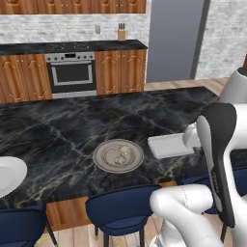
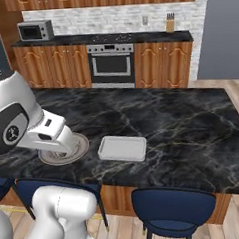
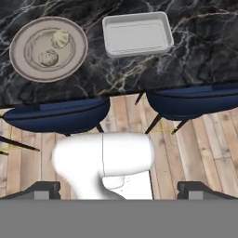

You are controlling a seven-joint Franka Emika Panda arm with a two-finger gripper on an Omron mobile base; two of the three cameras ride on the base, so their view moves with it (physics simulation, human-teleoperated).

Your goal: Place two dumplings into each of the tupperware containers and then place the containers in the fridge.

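This kitchen has a long black marble counter (image 1: 72, 125) with blue stools (image 3: 56, 116) tucked under it. On the counter sits a round grey plate (image 3: 18, 49), and two dumplings (image 3: 59, 39) lie on it, close together. Just beside the plate is one tupperware container (image 3: 137, 33), and it has nothing in it. The grey fridge (image 1: 173, 38) stands far behind the plate, by the brick wall. The gripper (image 3: 119, 188) hangs high over the stools, its two tips far apart and holding nothing. I think the dumplings are soft and light, maybe a bit slippery, so a gentle pinch across the round sides looks best. The container looks light and stiff; its rim seems a good place to grab.
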